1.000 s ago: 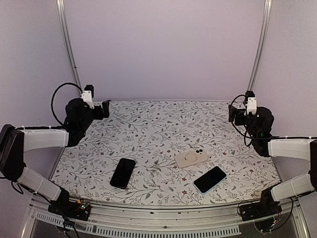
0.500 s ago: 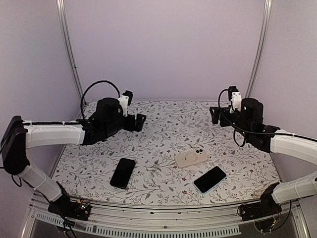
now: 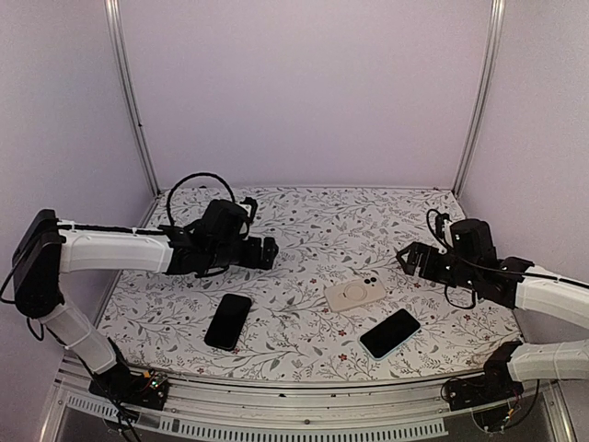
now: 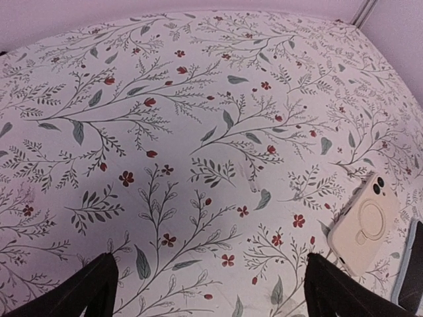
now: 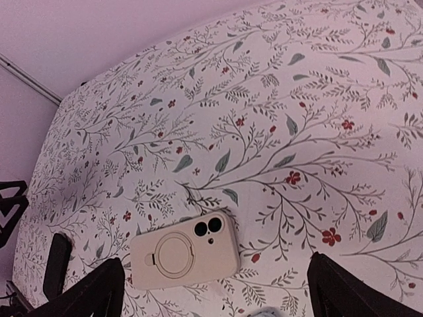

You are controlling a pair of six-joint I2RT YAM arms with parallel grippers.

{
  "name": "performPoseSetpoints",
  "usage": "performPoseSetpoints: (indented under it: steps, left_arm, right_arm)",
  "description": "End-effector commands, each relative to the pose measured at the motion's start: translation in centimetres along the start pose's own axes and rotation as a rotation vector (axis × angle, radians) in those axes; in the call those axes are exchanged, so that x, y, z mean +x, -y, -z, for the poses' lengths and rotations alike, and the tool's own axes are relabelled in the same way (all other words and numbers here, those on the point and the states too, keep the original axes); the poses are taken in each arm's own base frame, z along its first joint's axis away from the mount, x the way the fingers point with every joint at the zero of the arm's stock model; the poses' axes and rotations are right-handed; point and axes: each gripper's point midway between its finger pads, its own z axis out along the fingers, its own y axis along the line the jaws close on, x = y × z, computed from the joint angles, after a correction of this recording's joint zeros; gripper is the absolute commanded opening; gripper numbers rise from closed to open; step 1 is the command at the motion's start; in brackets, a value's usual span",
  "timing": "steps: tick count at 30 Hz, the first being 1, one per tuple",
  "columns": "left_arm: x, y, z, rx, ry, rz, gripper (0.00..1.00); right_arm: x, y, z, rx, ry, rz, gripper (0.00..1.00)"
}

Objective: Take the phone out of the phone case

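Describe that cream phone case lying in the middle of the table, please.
The phone case is cream, matte and soft-looking, with rounded corners. It lies flat, back up, near the middle of the flowered table. A ring marks its back; two dark lenses show through a cutout at one end, so a phone seems to sit inside. Only the table touches it.

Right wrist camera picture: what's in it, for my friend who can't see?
A cream phone case with a round ring and two camera lenses lies back-up on a flowery tablecloth. The open right pincer shows black tips in the bottom corners.
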Motion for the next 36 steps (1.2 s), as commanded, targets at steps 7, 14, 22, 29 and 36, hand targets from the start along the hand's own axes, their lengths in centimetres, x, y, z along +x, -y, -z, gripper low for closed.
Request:
performPoseSetpoints:
  steps: [7,14,22,29,36]
  left_arm:
    - [0.8,0.0,-0.6,-0.01,-0.028,0.076,0.99]
    - [0.3,0.7,-0.4,0.029,-0.006,0.092,0.99]
    - [-0.7,1.5,0.2,0.069,0.009,0.09,0.99]
    - [-1.2,1.2,1.3,0.068,0.027,0.091,0.99]
    - [-1.1,0.7,2.1,0.063,0.034,0.12,0.99]
  right_arm:
    - [12.6,2.4,3.1,0.076,-0.508,-0.293,0.99]
    - [16.4,3.2,6.1,0.17,-0.641,-0.391,0.99]
    - [19.0,1.9,4.7,0.131,-0.712,-0.403,0.99]
    - [18.5,0.9,1.8,0.146,-0.728,-0.277,0.99]
    - [16.3,-0.6,-2.9,0.183,-0.697,-0.096,0.99]
